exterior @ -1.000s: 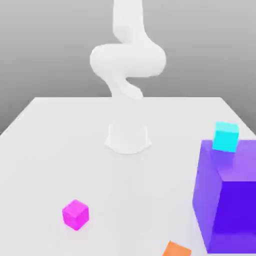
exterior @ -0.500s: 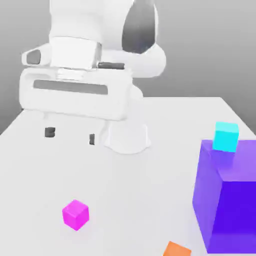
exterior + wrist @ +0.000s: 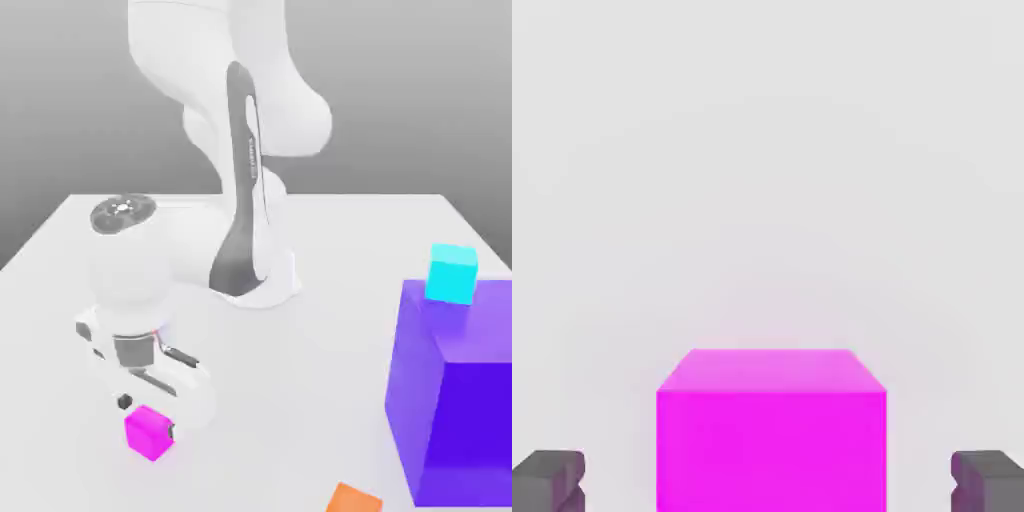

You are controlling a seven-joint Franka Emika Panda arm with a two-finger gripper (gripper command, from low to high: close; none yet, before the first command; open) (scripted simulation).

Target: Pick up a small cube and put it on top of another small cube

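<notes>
The small magenta-pink cube (image 3: 150, 433) rests on the white table (image 3: 320, 370) near the front, toward the exterior view's left. My gripper (image 3: 148, 418) has come down over it and stands open, one dark fingertip (image 3: 124, 402) on each side of the cube. In the hand view the cube (image 3: 770, 430) fills the space between the two fingertips (image 3: 547, 480), with a clear gap on both sides. Nothing touches the cube. The arm's white hand hangs directly above it.
A big purple block (image 3: 455, 400) stands at the exterior view's right with a cyan cube (image 3: 452, 273) on its top. An orange cube (image 3: 352, 498) lies at the front edge. The arm's base (image 3: 256, 275) sits at the table's middle back.
The hand has swung down from high at the left to just above the table. Its open fingers now straddle the magenta-pink cube. The cubes have not moved.
</notes>
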